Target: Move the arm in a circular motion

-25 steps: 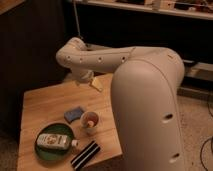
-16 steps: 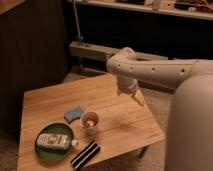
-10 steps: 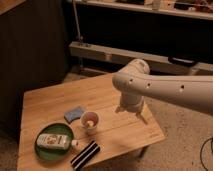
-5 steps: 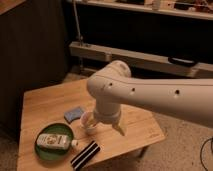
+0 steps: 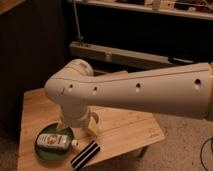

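Note:
The arm [image 5: 135, 92] is a thick off-white tube with small dark holes. It reaches in from the right edge, bends at a rounded joint [image 5: 72, 85] and turns down toward the wooden table [image 5: 132, 132]. Its gripper [image 5: 86, 129], with a pale yellowish tip, hangs high over the table's left middle, just behind and right of the green plate [image 5: 46, 150]. The gripper holds nothing that I can see.
A white bottle [image 5: 54, 141] lies on the green plate at the table's front left. A black striped object [image 5: 85, 154] lies at the front edge. A dark cabinet stands at the left and a long shelf [image 5: 120, 55] runs behind the table.
The arm has swung from the table's right side to the left and nearer the camera. It now hides the cup and the blue sponge seen earlier.

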### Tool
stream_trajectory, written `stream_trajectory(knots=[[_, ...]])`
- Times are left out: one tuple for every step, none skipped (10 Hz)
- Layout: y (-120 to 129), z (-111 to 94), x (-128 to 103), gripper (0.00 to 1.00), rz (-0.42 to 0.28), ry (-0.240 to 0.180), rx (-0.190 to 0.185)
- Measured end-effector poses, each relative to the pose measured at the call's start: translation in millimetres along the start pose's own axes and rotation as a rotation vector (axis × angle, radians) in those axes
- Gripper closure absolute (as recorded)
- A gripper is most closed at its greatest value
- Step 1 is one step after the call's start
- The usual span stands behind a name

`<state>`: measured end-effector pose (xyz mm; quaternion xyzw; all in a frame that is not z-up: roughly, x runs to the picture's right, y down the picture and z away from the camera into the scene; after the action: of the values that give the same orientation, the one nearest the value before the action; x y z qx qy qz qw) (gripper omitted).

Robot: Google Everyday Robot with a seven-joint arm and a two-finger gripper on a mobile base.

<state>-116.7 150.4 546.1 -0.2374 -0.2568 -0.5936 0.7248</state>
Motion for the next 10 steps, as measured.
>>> stream_trajectory(knots=[[-5.0, 3.6, 6.6, 0.2, 0.003, 0.014, -0.004], [-10.4, 8.5, 19.2, 0.2, 0.008, 0.035, -0.009], [-13.8, 13.4, 39.2, 0.2, 0.017, 0.061, -0.017], [-12.7, 18.4, 62.4, 0.2, 0.031, 0.079, -0.034], [-8.9, 23.6, 88.9, 0.2, 0.051, 0.095, -0.054], [-5.4, 27.2, 109.7, 0.2, 0.066, 0.109, -0.07], [1.3, 33.9, 142.7, 0.2, 0.093, 0.128, -0.099], [7.6, 38.0, 162.1, 0.2, 0.114, 0.138, -0.117], [15.8, 42.0, 181.5, 0.2, 0.138, 0.148, -0.136], [27.1, 47.2, 202.8, 0.2, 0.169, 0.156, -0.16]])
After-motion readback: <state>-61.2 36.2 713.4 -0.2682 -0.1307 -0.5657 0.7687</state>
